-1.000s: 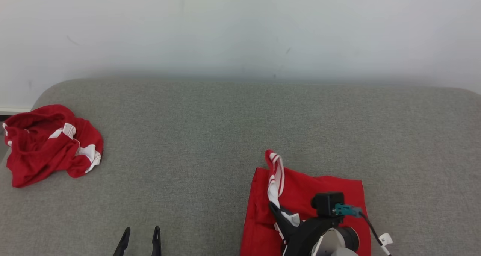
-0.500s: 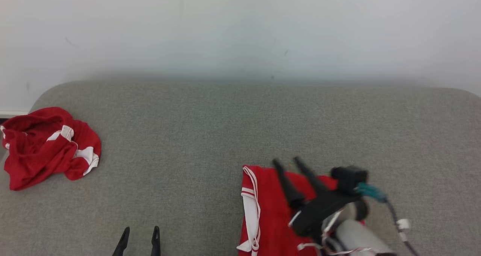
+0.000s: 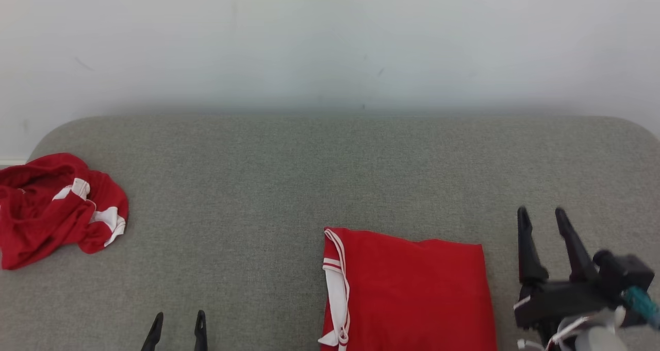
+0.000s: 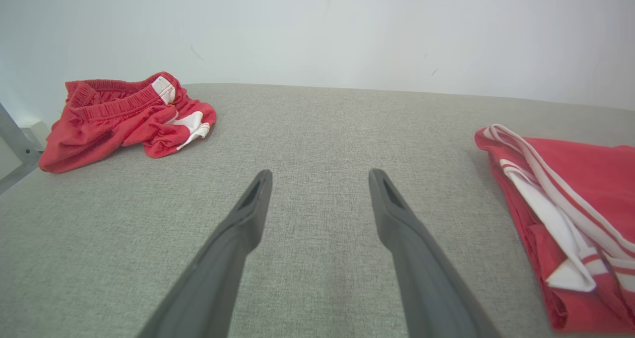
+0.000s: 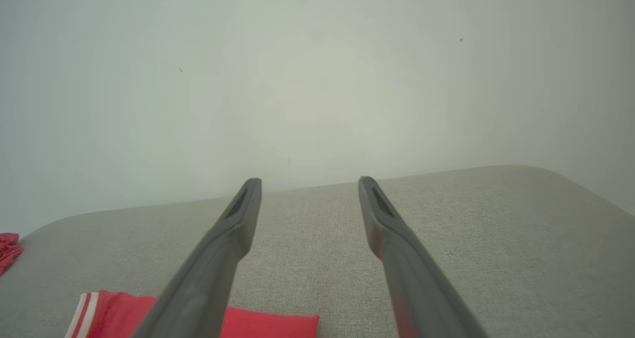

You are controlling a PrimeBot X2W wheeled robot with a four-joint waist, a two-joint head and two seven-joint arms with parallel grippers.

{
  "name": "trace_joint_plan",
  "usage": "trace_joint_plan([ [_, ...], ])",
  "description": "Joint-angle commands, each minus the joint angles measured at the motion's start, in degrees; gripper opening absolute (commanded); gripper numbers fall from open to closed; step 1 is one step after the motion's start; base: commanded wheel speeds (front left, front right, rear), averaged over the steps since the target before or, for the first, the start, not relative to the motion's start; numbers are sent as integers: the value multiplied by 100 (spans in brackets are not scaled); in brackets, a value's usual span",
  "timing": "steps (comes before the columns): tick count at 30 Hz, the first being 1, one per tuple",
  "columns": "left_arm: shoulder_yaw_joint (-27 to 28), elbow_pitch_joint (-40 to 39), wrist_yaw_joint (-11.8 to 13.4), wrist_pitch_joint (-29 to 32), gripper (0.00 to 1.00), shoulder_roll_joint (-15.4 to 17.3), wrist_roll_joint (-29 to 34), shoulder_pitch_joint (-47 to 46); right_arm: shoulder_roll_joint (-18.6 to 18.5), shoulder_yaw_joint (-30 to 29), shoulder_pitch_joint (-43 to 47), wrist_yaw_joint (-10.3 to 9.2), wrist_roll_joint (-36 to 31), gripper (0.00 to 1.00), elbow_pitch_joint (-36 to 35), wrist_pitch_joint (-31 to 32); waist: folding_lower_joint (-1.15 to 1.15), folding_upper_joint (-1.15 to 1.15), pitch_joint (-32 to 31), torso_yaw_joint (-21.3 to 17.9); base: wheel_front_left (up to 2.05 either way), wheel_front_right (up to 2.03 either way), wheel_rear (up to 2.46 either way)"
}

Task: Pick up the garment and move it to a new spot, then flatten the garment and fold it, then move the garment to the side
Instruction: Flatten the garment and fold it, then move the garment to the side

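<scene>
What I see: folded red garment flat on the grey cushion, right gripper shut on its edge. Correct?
No: the head view shows the right gripper open, apart from the folded red garment, to its right. The garment does lie flat on the grey cushion.

From where I stand, the folded red garment with white side stripes [image 3: 407, 289] runs off the bottom edge of the head view, so its near end is lost. The crumpled red-and-white cloth heap [image 3: 56, 212] is clipped at the left edge. The left gripper [image 3: 179, 316] is cut off just below its dark fingertips. The right gripper [image 3: 541, 213] has a blurred wrist that leaves at the lower right corner.
</scene>
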Motion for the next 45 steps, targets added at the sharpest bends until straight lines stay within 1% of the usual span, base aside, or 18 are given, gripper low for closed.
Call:
trace_joint_plan([
  [1,39,-42,9,-20,100,-7,42,78,136,-151,235,-9,-187,100,-163,-3,0,0,0,-37,0,0,0],
  [4,96,-115,18,-20,100,-8,85,113,382,-401,624,-9,-383,100,-429,-4,0,0,-11,-111,0,0,0],
  [8,180,-216,31,-20,100,-8,142,150,569,-430,1026,-9,-458,100,-719,-5,0,0,-24,-210,0,0,0],
  [12,225,-307,82,-20,100,-6,160,169,542,-134,1371,-9,-528,100,-830,-5,0,0,-46,-273,0,0,0],
  [15,240,-360,130,-20,100,-7,182,187,547,-27,1529,-9,-643,100,-946,-5,0,0,-68,-312,0,0,0],
  [17,207,-381,134,-20,100,-5,343,208,574,30,1627,-9,-733,100,-1010,-4,0,0,-86,-356,0,0,0],
  [23,76,-405,102,-20,100,15,592,271,640,101,1719,-9,-1038,100,-1097,-5,0,0,-108,-423,0,0,0],
  [29,75,-494,130,-20,100,18,617,319,750,9,1787,-9,-1272,100,-1173,-5,0,0,-117,-429,0,0,0],
  [39,180,-558,123,-20,100,55,552,491,804,-172,1736,-9,-1337,100,-1155,-5,0,0,-103,-366,0,0,0],
  [45,201,-566,122,-20,100,42,538,486,815,-176,1741,-9,-1372,100,-1120,-5,0,0,-95,-346,0,0,0],
])
